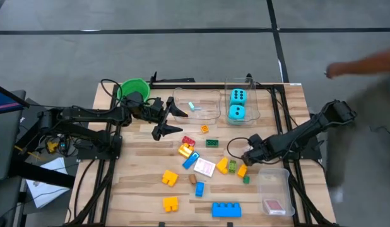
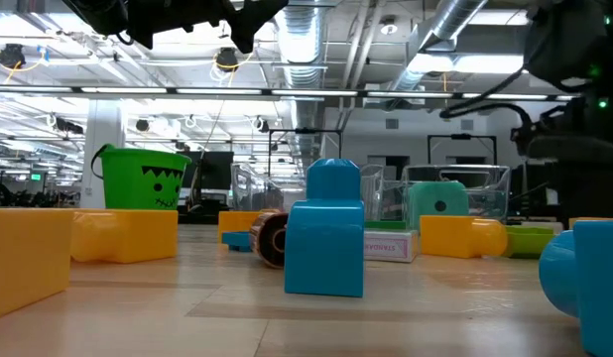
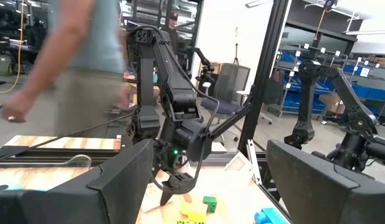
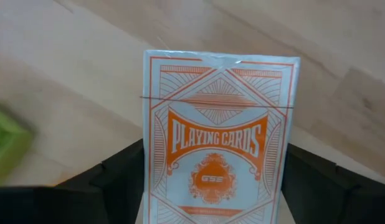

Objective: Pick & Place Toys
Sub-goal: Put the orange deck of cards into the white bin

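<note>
Card stock, one deck of playing cards (image 4: pixel 218 134): right of centre in the overhead frame, between my right gripper (image 4: pixel 211 186) fingers, apparently pinched. Light, stiff, slick; I'd grip the long edges. Left gripper (image 1: pixel 165 120) spread, idle.

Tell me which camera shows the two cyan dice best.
The high view: both dice sit one behind the other in a clear tub near the table's far edge, with their black dots plain to see. The low view shows only one cyan face through the tub walls, behind blocks. Neither wrist view shows them recognisably.
</note>
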